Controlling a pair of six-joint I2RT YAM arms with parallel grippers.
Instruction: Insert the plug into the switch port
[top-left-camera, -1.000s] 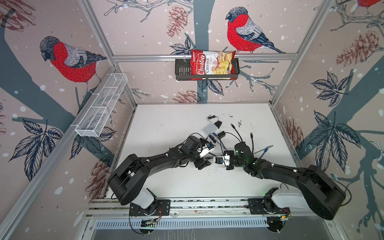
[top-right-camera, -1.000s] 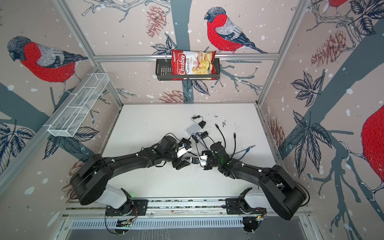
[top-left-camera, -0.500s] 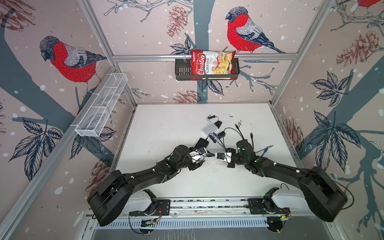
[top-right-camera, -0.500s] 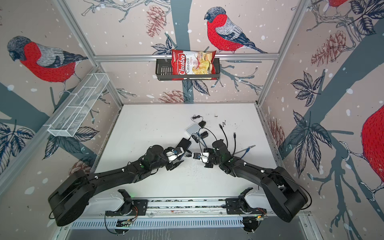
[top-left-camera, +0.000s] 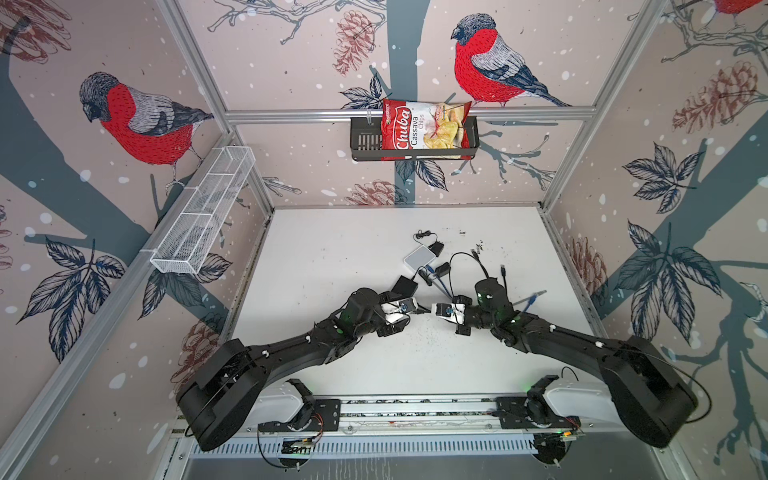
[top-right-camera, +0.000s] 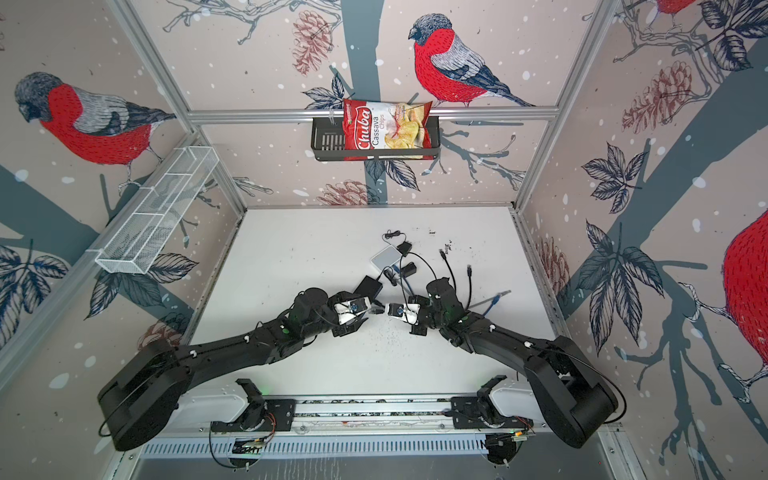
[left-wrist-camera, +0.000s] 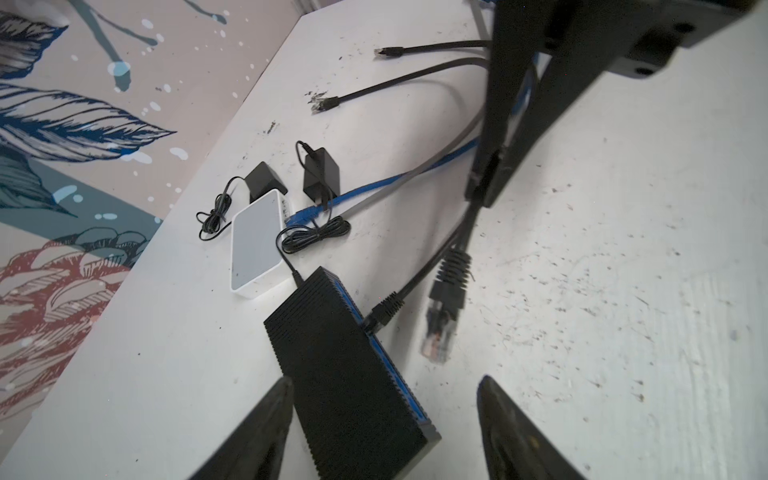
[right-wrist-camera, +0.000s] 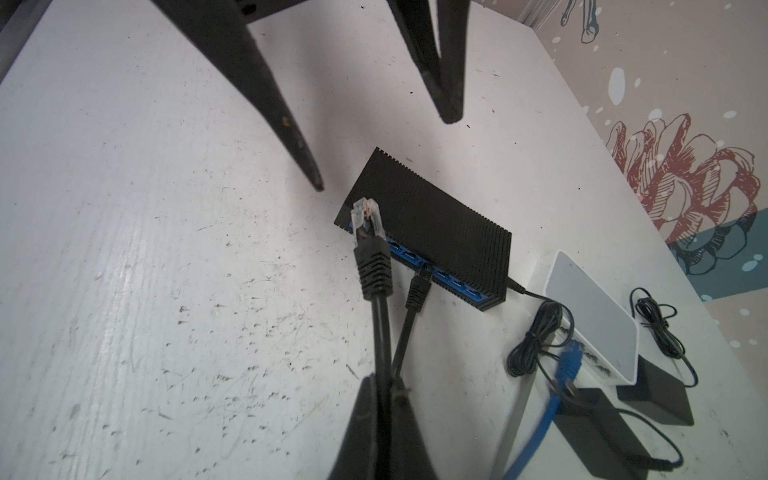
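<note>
The right jaws pinch the black cable (right-wrist-camera: 381, 332) a little behind its plug (right-wrist-camera: 371, 249), which hangs over the worktop (right-wrist-camera: 145, 291) near the blue port row (right-wrist-camera: 451, 279) of the black switch (right-wrist-camera: 432, 220). The left jaws stand spread at the switch's end.

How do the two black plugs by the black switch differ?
The held plug is in the air, its cable in the shut right tool; the seated plug sits in the blue port row of the black switch. The held plug's clear tip shows; the seated plug's is hidden. Both have black ribbed boots.
</note>
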